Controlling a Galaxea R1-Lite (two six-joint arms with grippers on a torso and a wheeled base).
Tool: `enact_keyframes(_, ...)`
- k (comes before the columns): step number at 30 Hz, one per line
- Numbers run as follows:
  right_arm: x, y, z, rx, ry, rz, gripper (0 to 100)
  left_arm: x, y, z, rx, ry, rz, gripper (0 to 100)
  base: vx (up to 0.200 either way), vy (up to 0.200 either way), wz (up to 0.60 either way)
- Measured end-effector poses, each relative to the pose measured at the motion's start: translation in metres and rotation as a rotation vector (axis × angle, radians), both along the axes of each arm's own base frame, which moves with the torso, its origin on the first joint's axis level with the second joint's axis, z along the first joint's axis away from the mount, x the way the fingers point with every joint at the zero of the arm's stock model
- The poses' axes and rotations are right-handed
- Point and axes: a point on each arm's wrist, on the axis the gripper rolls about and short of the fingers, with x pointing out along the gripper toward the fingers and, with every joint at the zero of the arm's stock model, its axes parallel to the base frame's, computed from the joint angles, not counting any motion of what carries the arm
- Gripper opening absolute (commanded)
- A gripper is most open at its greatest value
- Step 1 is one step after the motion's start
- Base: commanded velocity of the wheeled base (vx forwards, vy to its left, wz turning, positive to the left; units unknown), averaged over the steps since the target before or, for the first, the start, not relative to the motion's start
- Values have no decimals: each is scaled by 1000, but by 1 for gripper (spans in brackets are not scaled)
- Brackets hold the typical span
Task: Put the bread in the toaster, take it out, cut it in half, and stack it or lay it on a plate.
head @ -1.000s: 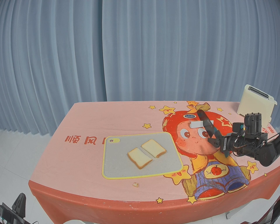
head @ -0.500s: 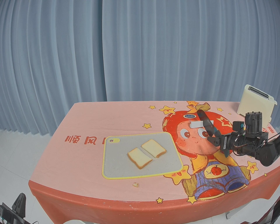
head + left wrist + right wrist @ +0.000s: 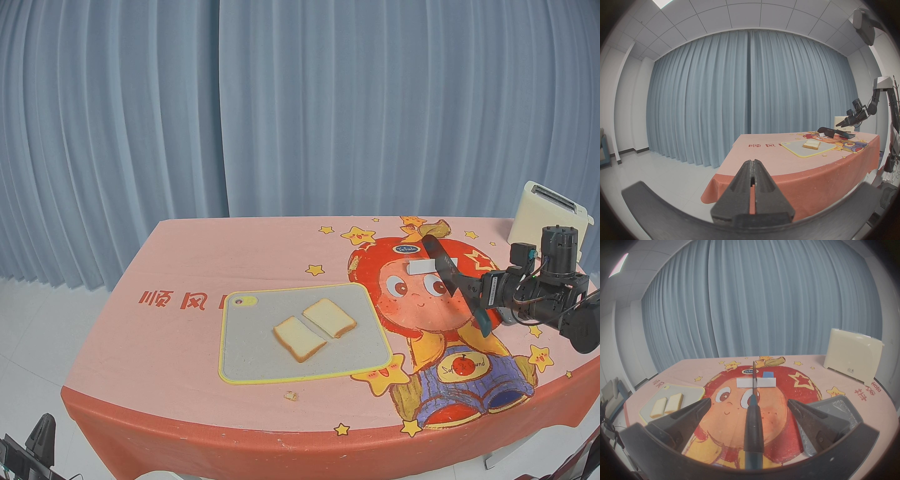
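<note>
Two bread halves (image 3: 299, 338) (image 3: 329, 317) lie side by side on the grey, yellow-rimmed cutting board (image 3: 250, 350). The dark knife (image 3: 442, 259) lies on the tablecloth to the right of the board, its tip over a white strip. My right gripper (image 3: 474, 295) hovers at the knife's near end and is open. In the right wrist view its fingers (image 3: 700, 410) stand wide on either side of the knife (image 3: 753, 424) without touching it. The cream toaster (image 3: 549, 220) stands at the far right corner. My left gripper (image 3: 752, 187) is shut and empty, low beside the table's left end.
A grey tray (image 3: 831, 415) sits on the table just right of the knife. A white strip (image 3: 420, 267) is stuck to the cloth under the knife tip. A crumb (image 3: 290, 395) lies in front of the board. The table's left end is bare cloth.
My right arm has drawn back to the right and risen a little from the knife. The knife, bread and board have stayed in place.
</note>
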Motion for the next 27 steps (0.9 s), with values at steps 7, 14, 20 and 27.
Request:
enact_keyframes(7, -9, 6, 16, 13, -55, 26, 100, 0, 0, 0, 0, 0, 0, 0, 0, 0, 0)
enact_keyframes(14, -19, 15, 24, 23, -85, 69, 100, 0, 0, 0, 0, 0, 0, 0, 0, 0, 0)
enact_keyframes(20, -25, 22, 27, 27, -91, 100, 100, 0, 0, 0, 0, 0, 0, 0, 0, 0, 0)
enact_keyframes(27, -31, 29, 27, 25, -93, 120, 100, 0, 0, 0, 0, 0, 0, 0, 0, 0, 0)
